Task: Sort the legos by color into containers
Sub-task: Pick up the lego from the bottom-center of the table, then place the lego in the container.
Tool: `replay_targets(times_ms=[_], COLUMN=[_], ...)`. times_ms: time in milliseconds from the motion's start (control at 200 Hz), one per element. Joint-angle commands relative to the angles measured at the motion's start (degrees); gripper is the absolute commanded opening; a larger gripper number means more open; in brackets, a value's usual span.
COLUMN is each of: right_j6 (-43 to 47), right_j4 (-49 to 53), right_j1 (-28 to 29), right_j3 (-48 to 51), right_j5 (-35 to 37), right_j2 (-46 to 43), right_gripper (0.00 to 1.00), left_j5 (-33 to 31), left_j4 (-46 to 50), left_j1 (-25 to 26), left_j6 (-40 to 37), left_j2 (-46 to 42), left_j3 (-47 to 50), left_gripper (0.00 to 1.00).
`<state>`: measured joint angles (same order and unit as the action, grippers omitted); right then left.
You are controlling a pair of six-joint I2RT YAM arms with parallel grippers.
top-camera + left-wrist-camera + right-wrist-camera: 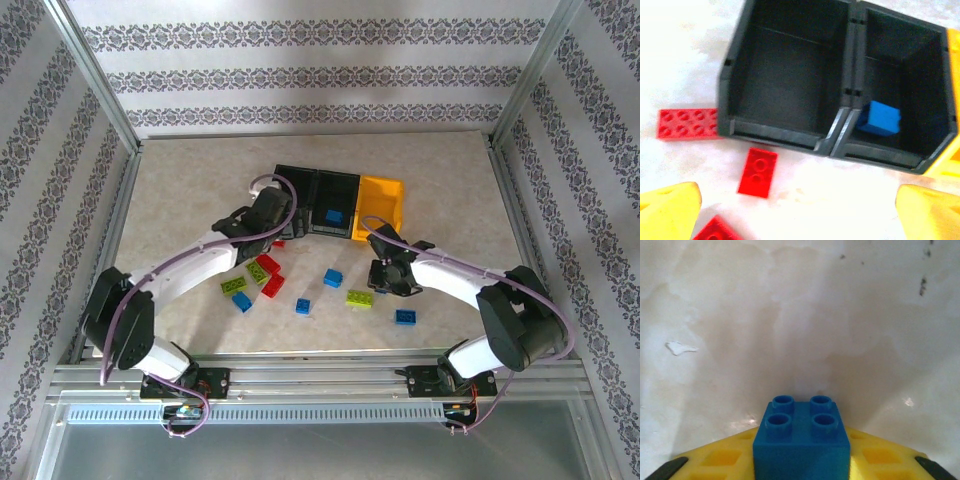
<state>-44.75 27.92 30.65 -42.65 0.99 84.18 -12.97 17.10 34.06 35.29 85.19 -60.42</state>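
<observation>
While right jaws pinch a blue 2x2 brick (pixel 801 440) by its flat sides over bare desk (pixel 790 315), left jaws hang spread wide, empty, above a red brick (pixel 757 172) nr the left black bin (pixel 727 85). Blue brick prob. light, rigid, slick; grip side walls, not studs. Mid black bin (pixel 875 150) holds another blue brick (pixel 880 118).

Table (pixel 190 200): beige, marbled top.
Containers (pixel 839 127): three joined bins just ahead of the left gripper (pixel 799 212).
Red legos (pixel 757 172): beneath and behind the left gripper; one flat plate touches a black wall.
Lime legos (pixel 360 298): one just left of the right gripper (pixel 385 270), two behind the left gripper.
Blue legos (pixel 333 277): four loose, between and behind both grippers.
</observation>
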Motion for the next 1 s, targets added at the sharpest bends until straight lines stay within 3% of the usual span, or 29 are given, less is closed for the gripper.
replay_targets(times_ms=[0,210,425,675,994], right_j6=[0.8,3.1,5.0,8.5,14.7], right_j4=[1.8,4.5,4.9,5.0,7.6], right_j1=[0.9,2.0,3.0,3.6,3.5], right_j3=[-2.9,-9.2,-17.2,-28.7,-44.1], right_j5=[1.6,3.4,5.8,7.2,8.4], right_j2=[0.7,1.5,3.5,10.0,20.8], right_gripper=[0.31,0.27,0.26,0.26,0.27], left_j5=[-4.6,-9.4,-6.0,-12.5,-9.1], left_j4=[-0.2,0.9,-0.1,2.7,2.9], left_j1=[-1.4,-4.9,-12.8,-16.3,-22.0], left_j6=[1.8,2.9,5.6,4.3,5.4], left_j2=[-4.0,-9.6,-14.7,-21.0,-23.4], left_j3=[3.0,6.9,11.6,14.9,18.5], left_gripper=[1.00,1.00,1.00,1.00,1.00])
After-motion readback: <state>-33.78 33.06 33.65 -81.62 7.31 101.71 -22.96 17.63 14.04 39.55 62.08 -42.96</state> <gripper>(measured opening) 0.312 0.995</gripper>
